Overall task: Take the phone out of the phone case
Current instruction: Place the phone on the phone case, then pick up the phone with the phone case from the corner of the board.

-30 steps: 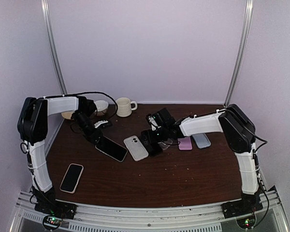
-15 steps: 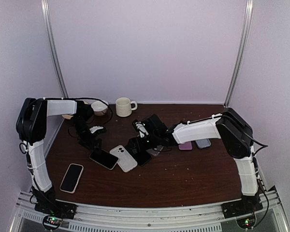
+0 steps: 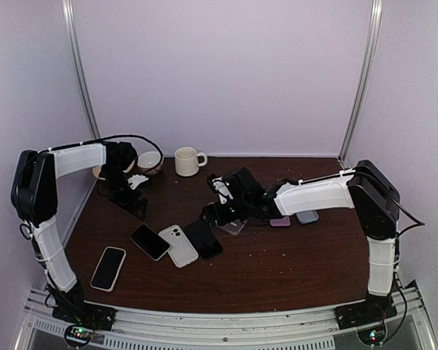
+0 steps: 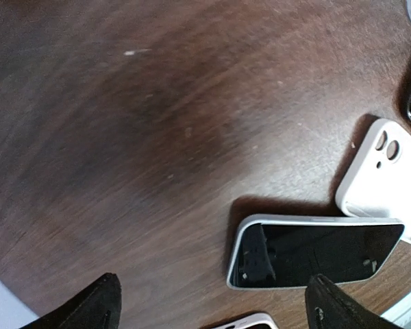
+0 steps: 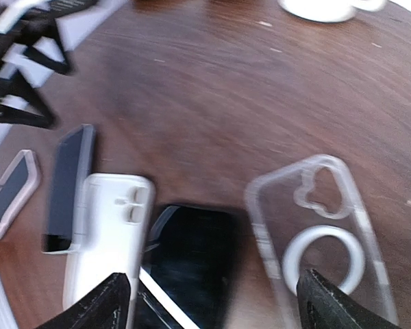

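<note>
A black-screened phone (image 3: 149,241) with a pale rim lies flat on the table; in the left wrist view this phone (image 4: 315,251) is just ahead of my fingers. Touching its right side is a white phone case (image 3: 178,245), back up with its camera holes showing (image 4: 387,178). A second black phone (image 3: 203,238) lies against the case's other side (image 5: 192,267). My left gripper (image 3: 137,204) hovers open, back and left of them, holding nothing (image 4: 212,312). My right gripper (image 3: 213,213) is open above the black phone and a clear case (image 5: 315,233).
The clear case (image 3: 233,226) has a white ring. A phone in a pinkish case (image 3: 108,267) lies at the front left. Pink (image 3: 279,220) and blue-grey (image 3: 305,216) phones or cases lie at the right. A mug (image 3: 188,160) and a bowl (image 3: 150,160) stand at the back.
My left gripper opened, let go of the pale-rimmed phone and drew back a little to the left. The phone, white case and black phone shifted forward and left. My right gripper rose slightly.
</note>
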